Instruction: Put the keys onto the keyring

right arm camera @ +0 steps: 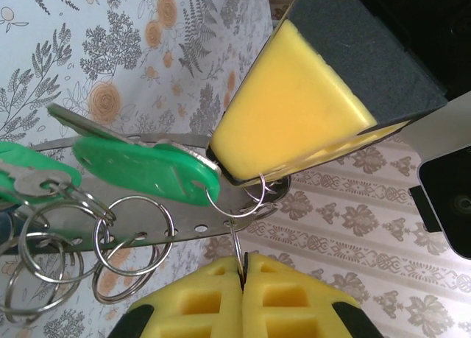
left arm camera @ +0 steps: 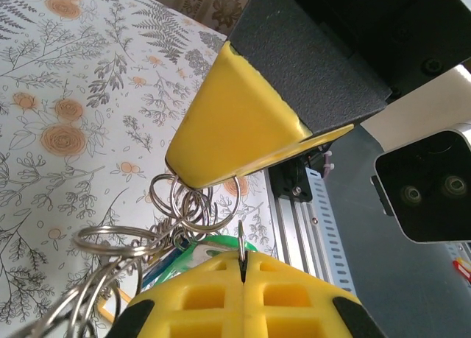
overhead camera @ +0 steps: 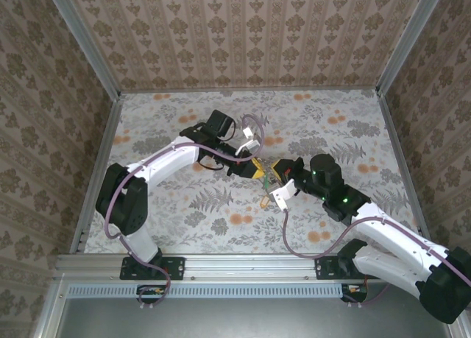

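- The left gripper (left arm camera: pixel 243 273) is clenched. Its yellow pads press flat together on a thin wire ring (left arm camera: pixel 241 246) that stands out of the seam toward 12 o'clock. Nipping the wire on edge probably steadies it for threading.
- The right gripper (right arm camera: pixel 243 273) is clenched in the same way on a small split ring (right arm camera: pixel 234 238). That ring rises toward 12 o'clock and links into the loop of a green key (right arm camera: pixel 147 169) at 10 o'clock.
- Each claw has the other's yellow finger close by at 12 to 1 o'clock. The tip-to-tip pose suggests one arm anchors the bundle while the other works a ring open.
- From above, they meet over the middle of the table (overhead camera: pixel 353 117), the left gripper at 9 o'clock of the right.
- The keyring (right arm camera: pixel 176 231) I take to be the flat grey band with small holes, seen edge-on. It sweeps from 9 to 2 o'clock behind the green key, and it looks thin and springy.
- A second green key (right arm camera: pixel 22 177) sits blurred at 9 o'clock, and loose split rings (right arm camera: pixel 132 242) dangle at 8 o'clock.
- From the left wrist, a cluster of rings (left arm camera: pixel 184 202) hangs at 10 o'clock.
- Whether any key sits on the band itself I cannot tell.
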`<state>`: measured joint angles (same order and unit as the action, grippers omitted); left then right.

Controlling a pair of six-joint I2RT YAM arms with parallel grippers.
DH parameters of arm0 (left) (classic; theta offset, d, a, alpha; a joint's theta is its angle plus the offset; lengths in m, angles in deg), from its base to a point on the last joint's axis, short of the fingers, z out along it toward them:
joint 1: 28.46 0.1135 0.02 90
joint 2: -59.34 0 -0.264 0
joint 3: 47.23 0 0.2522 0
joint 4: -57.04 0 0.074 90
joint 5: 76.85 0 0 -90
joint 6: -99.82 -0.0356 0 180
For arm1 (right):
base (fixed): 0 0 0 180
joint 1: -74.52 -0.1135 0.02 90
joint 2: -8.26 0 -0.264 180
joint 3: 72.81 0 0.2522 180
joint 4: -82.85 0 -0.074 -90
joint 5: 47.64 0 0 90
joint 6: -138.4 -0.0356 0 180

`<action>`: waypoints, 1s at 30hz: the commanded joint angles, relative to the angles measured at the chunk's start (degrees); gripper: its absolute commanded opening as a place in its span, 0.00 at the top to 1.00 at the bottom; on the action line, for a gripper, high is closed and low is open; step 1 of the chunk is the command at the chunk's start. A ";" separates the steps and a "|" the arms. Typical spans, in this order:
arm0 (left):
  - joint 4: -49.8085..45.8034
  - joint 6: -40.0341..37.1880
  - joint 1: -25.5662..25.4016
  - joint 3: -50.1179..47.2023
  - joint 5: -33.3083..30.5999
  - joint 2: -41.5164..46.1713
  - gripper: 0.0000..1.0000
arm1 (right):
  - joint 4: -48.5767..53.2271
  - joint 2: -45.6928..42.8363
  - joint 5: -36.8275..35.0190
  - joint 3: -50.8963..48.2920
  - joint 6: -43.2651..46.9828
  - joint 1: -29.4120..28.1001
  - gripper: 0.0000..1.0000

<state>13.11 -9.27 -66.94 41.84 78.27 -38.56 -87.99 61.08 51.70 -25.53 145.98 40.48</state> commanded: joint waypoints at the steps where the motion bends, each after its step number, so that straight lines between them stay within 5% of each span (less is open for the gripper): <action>1: -0.97 -0.20 0.48 0.23 0.66 0.70 1.00 | -3.09 -1.49 -0.09 0.22 0.77 -0.64 1.00; 30: -2.41 3.19 0.61 2.61 1.12 -1.94 1.00 | -1.40 -0.65 -1.26 3.10 4.33 -4.86 1.00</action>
<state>11.75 -6.61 -66.24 42.78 77.94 -39.39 -87.36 61.08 49.58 -25.49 149.21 36.67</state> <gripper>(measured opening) 0.044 0.067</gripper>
